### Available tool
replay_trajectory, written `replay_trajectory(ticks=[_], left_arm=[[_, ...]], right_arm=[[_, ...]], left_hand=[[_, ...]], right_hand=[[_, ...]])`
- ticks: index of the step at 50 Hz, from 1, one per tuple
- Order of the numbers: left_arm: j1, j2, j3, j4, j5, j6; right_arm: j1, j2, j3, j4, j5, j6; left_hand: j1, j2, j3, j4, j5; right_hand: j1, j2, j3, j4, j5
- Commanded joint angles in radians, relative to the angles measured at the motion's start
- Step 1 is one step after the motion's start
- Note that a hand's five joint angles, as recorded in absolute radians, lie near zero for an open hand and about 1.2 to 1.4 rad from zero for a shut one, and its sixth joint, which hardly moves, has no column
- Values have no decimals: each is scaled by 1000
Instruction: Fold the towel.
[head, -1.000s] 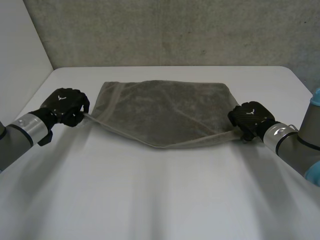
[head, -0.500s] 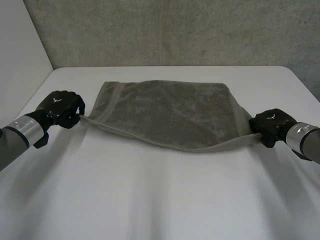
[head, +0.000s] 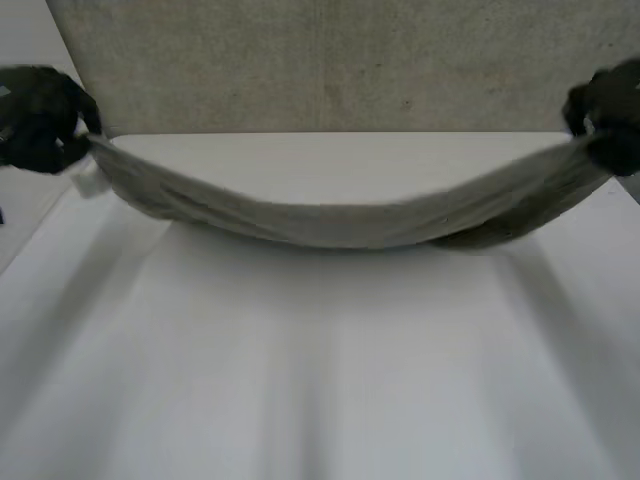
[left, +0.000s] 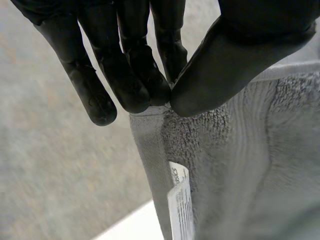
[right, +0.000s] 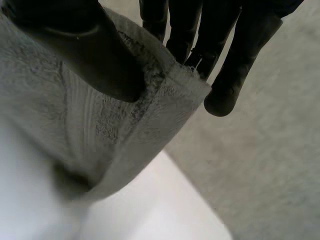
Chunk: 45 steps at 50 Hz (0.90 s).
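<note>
Towel (head: 330, 222) sagging over white table (head: 320, 380), left hand (head: 40, 120) pinching 1 corner, right hand (head: 610, 115) pinching opposite corner

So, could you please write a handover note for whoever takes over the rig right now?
Left robot hand: shut, pinching one towel corner, by the white label, between thumb and fingers.
Right robot hand: shut, pinching a corner at the other end.
Towel: stretched between the hands, sagging over the white table.
Done: both corners gripped, towel held up.
Left: lay it down folded; no fold is visible yet.
</note>
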Motion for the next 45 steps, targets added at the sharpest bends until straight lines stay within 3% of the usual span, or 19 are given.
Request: replay_trajectory(ticks=[1, 6, 13, 15, 16, 18, 21, 25, 29, 31, 34, 37, 42, 45], left_arm=[[63, 78, 21, 14, 15, -137], [65, 26, 27, 15, 14, -138], [16, -188, 118, 6, -2, -140], [-56, -351, 235, -4, -22, -140], [-56, -352, 236, -4, -22, -140], [-107, -481, 370, -33, -83, -138], [-127, -540, 449, -51, -117, -138], [-215, -669, 737, -67, -202, -138], [-254, -675, 905, -63, -252, -143], [-268, -643, 1032, -48, -287, -158], [-269, -590, 1106, 0, -313, -189], [-268, -568, 1124, 34, -325, -224], [-247, -540, 1101, 120, -324, -384], [-239, -543, 1069, 123, -324, -392]], right_arm=[[-41, -34, -87, 52, -60, 37], [-30, 61, -115, 44, -49, 25], [11, 262, -231, 44, 2, 0], [65, 375, -312, 41, 43, -29], [65, 376, -313, 41, 43, -29], [126, 492, -425, 28, 89, -59], [154, 546, -495, 14, 114, -67], [226, 652, -727, -86, 181, -54], [252, 655, -868, -187, 242, 2], [257, 612, -955, -297, 294, 115], [249, 533, -951, -395, 307, 247], [248, 505, -934, -431, 302, 295], [246, 472, -837, -459, 267, 341], [246, 472, -762, -459, 229, 339]], left_hand=[[91, 47, 51, 38, 58], [91, 47, 51, 38, 58], [91, 47, 51, 38, 58], [91, 47, 51, 38, 58], [91, 47, 51, 38, 58], [91, 47, 51, 38, 58], [91, 47, 51, 38, 58], [91, 47, 51, 38, 58], [91, 47, 51, 38, 58], [91, 47, 51, 38, 58], [91, 47, 51, 38, 58], [91, 47, 51, 38, 58], [91, 47, 51, 38, 58], [91, 47, 51, 38, 58]], right_hand=[[64, 83, 71, 57, 56], [64, 83, 71, 57, 56], [64, 83, 71, 57, 56], [64, 83, 71, 57, 56], [64, 83, 71, 57, 56], [64, 83, 71, 57, 56], [64, 83, 71, 57, 56], [64, 83, 71, 57, 56], [64, 83, 71, 57, 56], [64, 83, 71, 57, 56], [64, 83, 71, 57, 56], [64, 83, 71, 57, 56], [64, 83, 71, 57, 56], [64, 83, 71, 57, 56]])
